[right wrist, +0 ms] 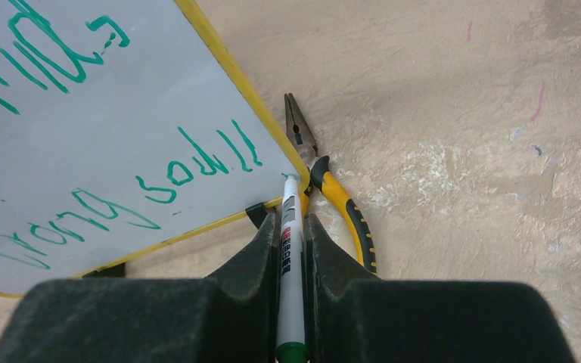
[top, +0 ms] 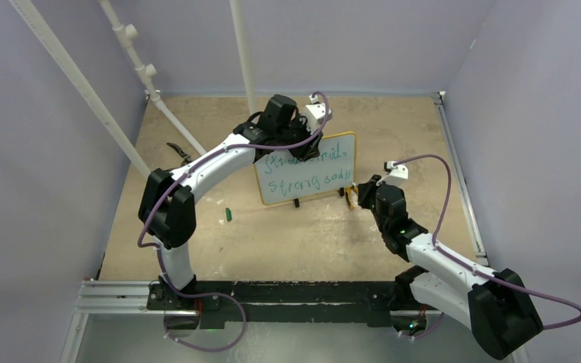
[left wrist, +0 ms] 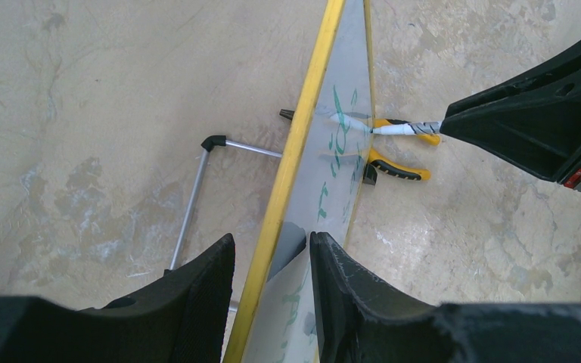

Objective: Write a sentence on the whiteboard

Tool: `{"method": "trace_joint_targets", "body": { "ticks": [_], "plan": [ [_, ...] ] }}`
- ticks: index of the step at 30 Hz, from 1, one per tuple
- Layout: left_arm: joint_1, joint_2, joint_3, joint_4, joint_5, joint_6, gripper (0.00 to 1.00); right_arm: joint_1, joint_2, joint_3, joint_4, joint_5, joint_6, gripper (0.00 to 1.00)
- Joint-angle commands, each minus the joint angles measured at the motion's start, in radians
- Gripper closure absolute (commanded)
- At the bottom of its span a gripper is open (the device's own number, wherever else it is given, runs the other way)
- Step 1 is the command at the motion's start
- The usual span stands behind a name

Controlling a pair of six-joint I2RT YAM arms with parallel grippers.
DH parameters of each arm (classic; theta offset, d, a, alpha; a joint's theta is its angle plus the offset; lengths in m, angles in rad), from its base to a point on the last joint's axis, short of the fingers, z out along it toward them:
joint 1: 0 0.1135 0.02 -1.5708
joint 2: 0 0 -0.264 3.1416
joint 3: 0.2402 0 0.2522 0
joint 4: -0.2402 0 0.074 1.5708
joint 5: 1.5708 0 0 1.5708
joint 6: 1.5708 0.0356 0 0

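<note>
The whiteboard (top: 342, 151), yellow-framed, stands upright mid-table. The sentence (top: 306, 180) fills two lines of green scrawl; the lower line ends in "soul!!" (right wrist: 197, 162). My left gripper (top: 302, 130) straddles the board's top edge (left wrist: 295, 144), one finger behind the frame and one finger (left wrist: 333, 265) on the written face, closed on it. My right gripper (right wrist: 290, 219) is shut on a white marker (right wrist: 290, 242) with a green end. The marker's tip rests by the board's lower right corner (right wrist: 296, 175). The marker also shows in the left wrist view (left wrist: 393, 129).
Yellow-handled pliers (right wrist: 340, 204) lie on the table just beyond that corner, beside the marker tip. A green cap (top: 228, 215) lies to the board's left. The board's metal stand leg (left wrist: 189, 204) juts out behind it. White pipes (top: 132, 45) cross the back left.
</note>
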Motion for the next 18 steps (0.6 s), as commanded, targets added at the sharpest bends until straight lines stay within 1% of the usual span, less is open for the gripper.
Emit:
{"method": "trace_joint_targets", "body": {
  "ticks": [1, 8, 11, 14, 17, 18],
  "plan": [
    [-0.004, -0.001, -0.034, -0.086, 0.005, -0.025, 1.0, 0.001, -0.014, 0.034, 0.038, 0.019, -0.003, 1.0],
    [-0.004, 0.0, -0.033, -0.085, 0.004, -0.028, 1.0, 0.002, -0.013, 0.037, 0.034, 0.002, -0.007, 1.0],
    [-0.003, -0.005, -0.029, -0.086, -0.001, -0.036, 0.99, 0.002, -0.04, 0.04, 0.012, -0.033, -0.009, 1.0],
    [-0.003, -0.02, -0.026, -0.083, -0.009, -0.046, 0.84, 0.002, -0.076, 0.048, -0.015, -0.114, -0.013, 1.0],
    [-0.004, -0.038, -0.025, -0.077, -0.009, -0.055, 0.7, 0.001, -0.097, 0.081, -0.079, -0.189, -0.006, 1.0],
    [-0.004, -0.045, -0.024, -0.074, -0.008, -0.059, 0.62, 0.001, -0.108, 0.09, -0.1, -0.202, -0.005, 1.0]
  ]
}}
